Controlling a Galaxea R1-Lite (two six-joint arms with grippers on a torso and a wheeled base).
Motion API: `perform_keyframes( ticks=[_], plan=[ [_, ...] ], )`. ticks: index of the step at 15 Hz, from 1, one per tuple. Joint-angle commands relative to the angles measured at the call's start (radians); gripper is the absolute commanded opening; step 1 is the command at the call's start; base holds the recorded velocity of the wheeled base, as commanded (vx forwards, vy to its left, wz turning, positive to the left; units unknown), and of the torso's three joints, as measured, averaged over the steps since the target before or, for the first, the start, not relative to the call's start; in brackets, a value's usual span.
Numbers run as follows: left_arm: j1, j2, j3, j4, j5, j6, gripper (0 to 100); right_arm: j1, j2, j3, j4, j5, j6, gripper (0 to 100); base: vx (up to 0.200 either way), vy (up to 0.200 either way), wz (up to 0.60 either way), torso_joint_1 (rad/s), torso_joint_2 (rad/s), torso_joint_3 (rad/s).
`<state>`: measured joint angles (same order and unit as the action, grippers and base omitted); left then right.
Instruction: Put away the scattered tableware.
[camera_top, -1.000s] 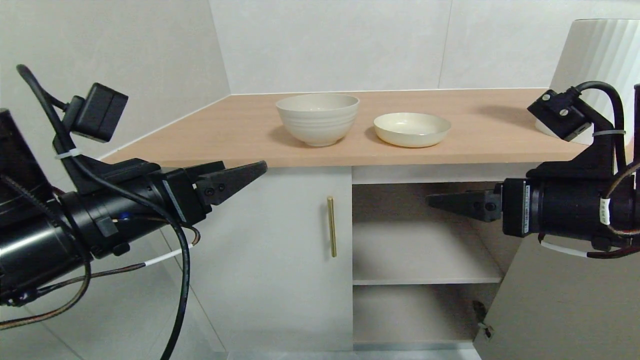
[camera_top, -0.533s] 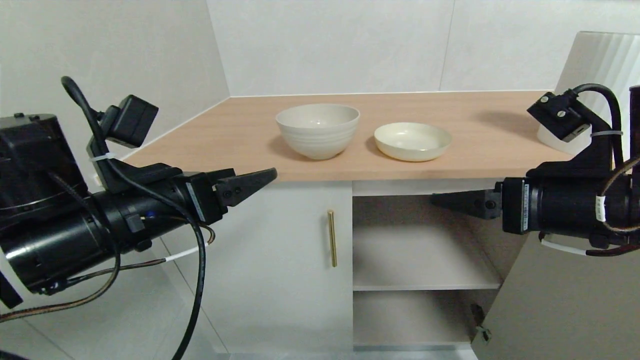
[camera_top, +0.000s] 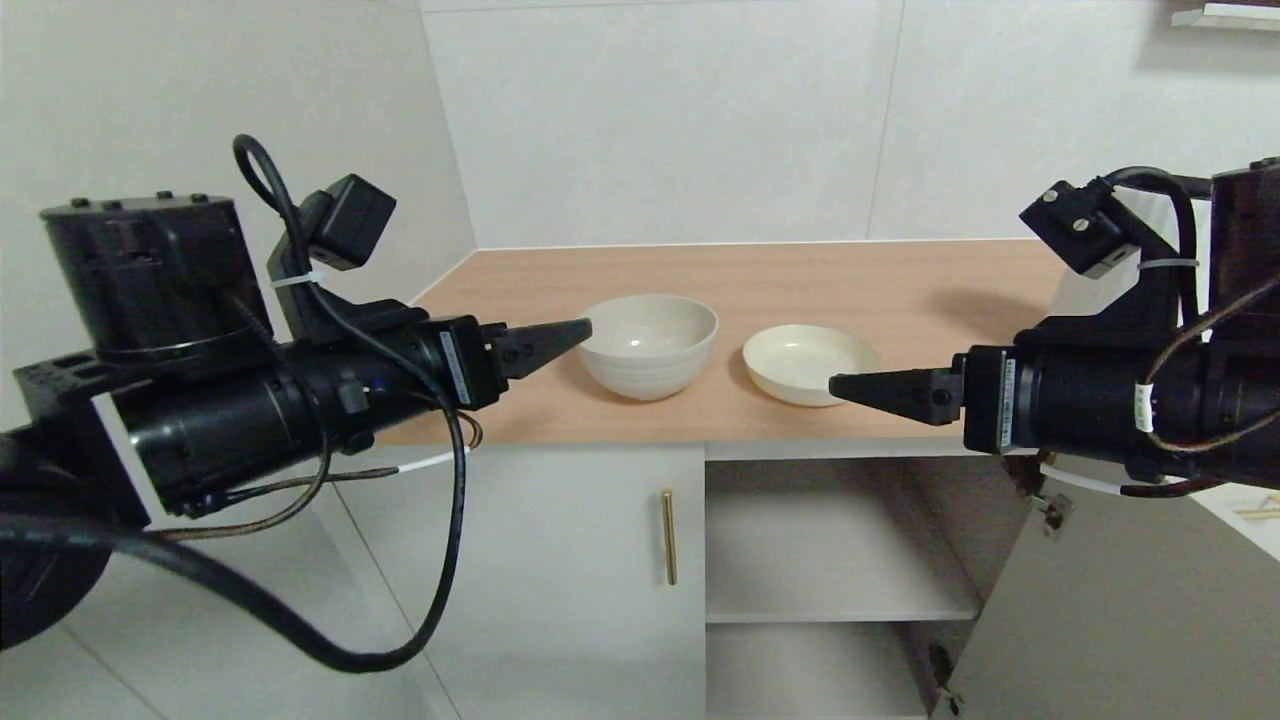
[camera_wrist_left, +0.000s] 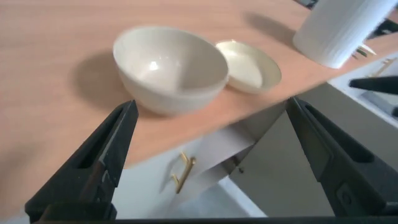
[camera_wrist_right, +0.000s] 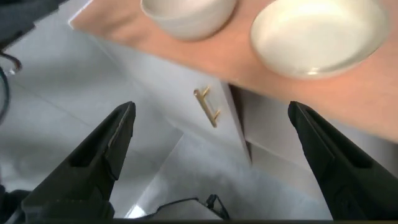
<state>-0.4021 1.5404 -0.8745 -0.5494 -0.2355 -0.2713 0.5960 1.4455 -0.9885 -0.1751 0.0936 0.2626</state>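
Approach step, nothing gripped: both sets of my fingers are spread wide. My left gripper (camera_top: 555, 338) hangs just beside the bowl (camera_top: 648, 345) on the counter (camera_top: 800, 280). The dish (camera_top: 805, 362) sits just right of the bowl, with my right gripper (camera_top: 860, 388) near it. Next, I reckon: pinch the bowl's rim and carry it to the open shelf (camera_top: 840, 560) below.

A home kitchen is suggested. A wood-grain countertop (camera_top: 900, 290) is seen across the middle of the frame, backed by pale tiled walls (camera_top: 660, 130) in the upper half. Below it, at lower centre, a white cabinet (camera_top: 560, 580) is fitted with a brass bar handle (camera_top: 668, 535), and its right compartment is opened onto shelves (camera_top: 840, 585). A cream bowl (camera_top: 648, 345) and a shallow dish (camera_top: 805, 362) are set on the countertop.
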Motion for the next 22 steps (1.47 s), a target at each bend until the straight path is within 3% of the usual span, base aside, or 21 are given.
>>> perform_keyframes(
  ticks=[1,3,4,7,8,9,10,11,12,15,22],
  plan=[
    [0.0,0.044,-0.101,0.092,0.005,-0.002,100,-0.021,0.032,0.001,-0.017,0.001,-0.002,100,0.0,0.0,0.0,0.188,-0.47,-0.3],
    [0.003,0.038,-0.112,0.149,0.002,-0.006,100,-0.053,0.081,0.002,-0.104,-0.006,-0.002,100,0.0,0.0,0.0,0.149,-0.37,-0.227],
    [0.006,0.04,-0.126,0.154,0.009,-0.025,100,-0.054,0.104,-0.007,-0.13,-0.022,0.0,100,0.0,0.0,0.0,0.066,-0.16,-0.09],
    [0.006,0.044,-0.196,0.229,0.022,-0.158,100,-0.056,0.165,-0.084,-0.11,-0.193,0.01,100,0.0,0.0,0.0,0.014,-0.03,-0.017],
    [0.006,0.058,-0.284,0.376,0.041,-0.258,100,-0.056,0.182,-0.131,-0.067,-0.233,0.044,100,0.0,0.0,0.0,0.0,0.0,0.0],
    [0.006,0.084,-0.342,0.465,0.055,-0.329,100,-0.058,0.193,-0.167,-0.023,-0.242,0.089,100,0.0,0.0,0.0,0.0,0.0,0.0],
    [0.006,0.132,-0.417,0.539,0.082,-0.413,100,-0.065,0.208,-0.22,0.045,-0.27,0.127,100,0.0,0.0,0.0,0.0,0.0,0.0],
    [0.006,0.178,-0.468,0.56,0.12,-0.471,100,-0.07,0.22,-0.243,0.082,-0.29,0.142,100,0.0,0.0,0.0,0.0,0.0,0.0],
    [0.006,0.219,-0.497,0.562,0.159,-0.493,100,-0.07,0.225,-0.248,0.085,-0.296,0.144,100,0.0,0.0,0.0,0.0,0.0,0.0],
    [0.005,0.334,-0.531,0.559,0.222,-0.493,100,-0.07,0.236,-0.246,0.085,-0.301,0.145,100,0.0,0.0,0.0,0.0,0.0,0.0],
    [0.002,0.409,-0.544,0.557,0.223,-0.494,100,-0.077,0.237,-0.243,0.085,-0.301,0.144,100,0.0,0.0,0.0,0.0,0.0,0.0]
  ],
)
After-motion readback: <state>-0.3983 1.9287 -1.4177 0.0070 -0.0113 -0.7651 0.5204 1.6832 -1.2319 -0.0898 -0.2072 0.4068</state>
